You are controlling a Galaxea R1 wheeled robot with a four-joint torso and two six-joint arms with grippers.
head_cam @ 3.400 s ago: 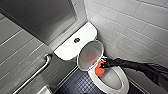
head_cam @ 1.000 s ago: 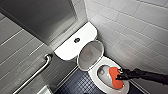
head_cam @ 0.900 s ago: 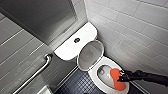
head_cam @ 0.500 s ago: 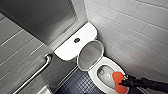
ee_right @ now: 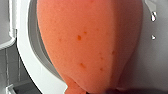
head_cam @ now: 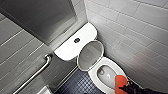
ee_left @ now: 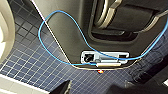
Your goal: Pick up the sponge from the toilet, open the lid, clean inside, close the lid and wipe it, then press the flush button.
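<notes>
Jaws of right gripper (head_cam: 125, 88) clamped on the sponge (head_cam: 120, 82); arm comes in low from the right edge, sponge hanging over the front rim of the toilet (head_cam: 93, 74). Room, left to right: steel grab bar (head_cam: 35, 75) on grey tile wall (head_cam: 15, 50), dark blue mosaic floor (head_cam: 80, 85), white cistern (head_cam: 67, 48), lid (head_cam: 90, 53) raised against it.
</notes>
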